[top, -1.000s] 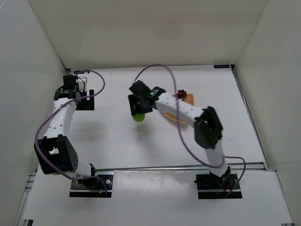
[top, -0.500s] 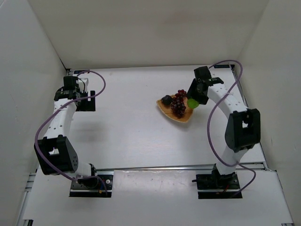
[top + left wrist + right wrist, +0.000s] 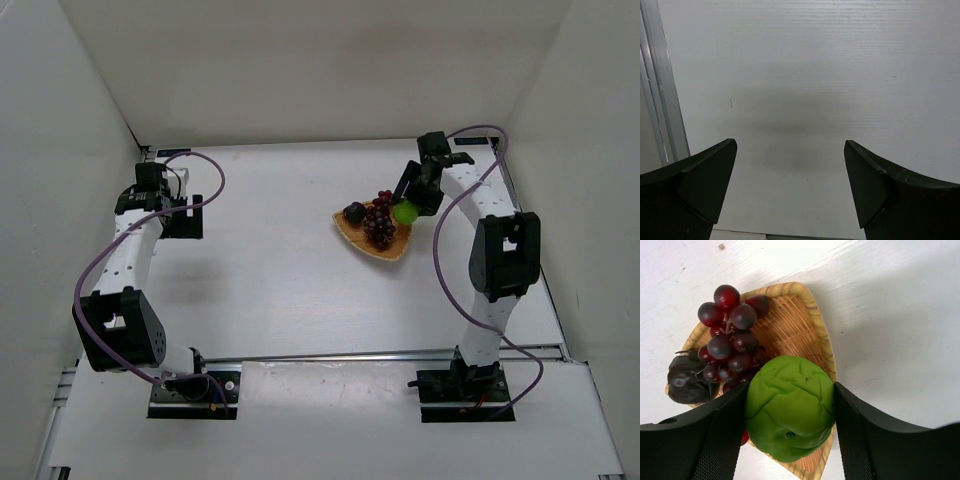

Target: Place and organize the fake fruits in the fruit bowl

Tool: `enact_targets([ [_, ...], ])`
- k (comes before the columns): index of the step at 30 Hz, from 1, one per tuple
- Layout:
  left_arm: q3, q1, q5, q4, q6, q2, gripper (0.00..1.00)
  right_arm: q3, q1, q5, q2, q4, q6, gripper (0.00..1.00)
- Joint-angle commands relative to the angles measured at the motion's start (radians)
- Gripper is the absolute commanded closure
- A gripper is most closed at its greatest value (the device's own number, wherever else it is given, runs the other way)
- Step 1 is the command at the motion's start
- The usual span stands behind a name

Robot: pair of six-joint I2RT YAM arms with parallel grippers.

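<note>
2 fingers (image 3: 715,440) of the right gripper (image 3: 789,390) open around the green fruit (image 3: 790,410) over one corner of the wicker basket (image 3: 790,292). The grape bunch (image 3: 732,340) and dark plum (image 3: 687,380) lie inside it. Well apart, the left gripper (image 3: 790,175) gapes wide over the white table (image 3: 815,75).
</note>
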Motion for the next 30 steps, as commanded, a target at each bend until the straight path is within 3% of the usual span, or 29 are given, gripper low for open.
enact_targets([
  [1,0.026,0.004,0.012,-0.004,0.007,-0.035,0.0,0.046,0.0,-0.016,-0.011,-0.027,-0.034,0.23],
  [4,0.035,0.004,0.022,-0.015,0.007,-0.026,0.0,0.081,0.0,-0.007,-0.042,-0.067,-0.046,0.06],
  [6,0.046,0.004,0.022,-0.024,0.007,-0.026,0.0,0.082,0.0,0.033,-0.11,-0.079,-0.055,0.0],
  [9,0.055,0.004,0.022,-0.024,0.007,-0.038,0.0,0.065,0.0,0.093,-0.274,-0.088,-0.068,0.0],
  [12,0.064,0.004,0.022,-0.024,0.007,-0.056,0.0,-0.027,-0.075,0.093,-0.477,-0.088,-0.078,0.0],
  [16,0.064,0.004,0.022,-0.024,-0.013,-0.056,0.0,-0.232,-0.315,-0.028,-0.747,-0.128,-0.117,0.0],
  [19,0.064,0.004,0.022,-0.024,-0.022,-0.056,0.0,-0.355,-0.428,-0.028,-0.859,-0.228,-0.117,0.0],
  [26,0.086,0.004,0.022,-0.024,-0.032,-0.029,0.0,-0.625,-0.453,0.093,-1.062,-0.291,-0.066,0.0],
  [30,0.096,0.004,0.022,-0.033,-0.032,-0.029,0.0,-0.664,-0.453,0.093,-1.094,-0.282,-0.057,0.0],
])
